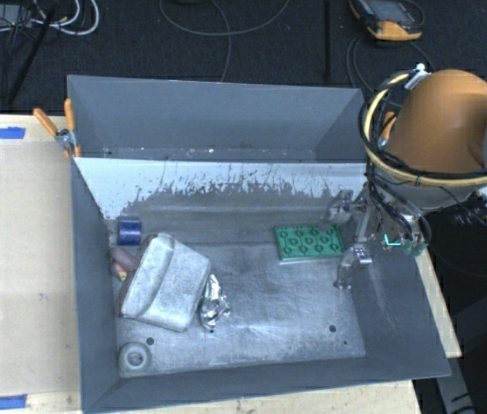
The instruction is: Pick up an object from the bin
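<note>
The bin [226,128] was the largest thing in view, a grey metal box with sloping walls and a scuffed floor. Next in size was the arm [446,119], which reached in over the right rim, its wrist under a rounded orange cover ringed with cables. Below that cover the gripper [347,270] hung low over the right end of the floor, near the right wall. Whether it was open or closed could not be told.

Of the loose things, the biggest was a pale grey pouch [164,281], soft and rumpled, lying at a slant on the left half of the floor. The green block [310,241], a flat plate with 2 rows of studs, lay alone right of the middle, toward the back wall and well apart from the pouch. It was the thing nearest the gripper. Its right end was just beside the gripper, though it could not be told whether the 2 touched.

A crumpled foil scrap [213,304] lay against the pouch's lower right edge. A blue cylinder [128,229] sat by the left wall, just behind the pouch's far corner. A grey disc [135,356] lay in the front left corner, near the pouch but apart from it. Smallest was a pinkish thing [122,261], wedged between the pouch and the left wall and mostly hidden, its kind unclear.
</note>
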### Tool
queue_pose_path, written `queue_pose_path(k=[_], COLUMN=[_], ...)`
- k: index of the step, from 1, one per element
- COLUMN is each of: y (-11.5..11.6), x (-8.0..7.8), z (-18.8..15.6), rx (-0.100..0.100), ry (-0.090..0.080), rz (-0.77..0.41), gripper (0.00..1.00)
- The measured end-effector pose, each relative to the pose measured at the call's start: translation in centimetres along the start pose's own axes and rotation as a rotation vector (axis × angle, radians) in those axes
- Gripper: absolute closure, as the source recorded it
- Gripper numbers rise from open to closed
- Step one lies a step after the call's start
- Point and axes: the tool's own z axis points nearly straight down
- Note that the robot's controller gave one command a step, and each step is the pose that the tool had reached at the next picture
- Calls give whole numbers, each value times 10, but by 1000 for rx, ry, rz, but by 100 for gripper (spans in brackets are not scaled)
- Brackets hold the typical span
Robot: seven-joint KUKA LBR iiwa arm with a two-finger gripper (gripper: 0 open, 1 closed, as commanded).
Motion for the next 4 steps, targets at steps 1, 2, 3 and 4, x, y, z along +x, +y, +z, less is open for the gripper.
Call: queue_pose_path(k=[1, 2, 3, 4], y=[5, -34, -34, -62], x=[-45, -73, -73, -43], z=[108, 160, 158, -3], rx=[0, -2, 1, 4], ry=[-3, -17, -15, -18], rz=[-149, 33, 31, -107], gripper=[0, 0, 100, 100])
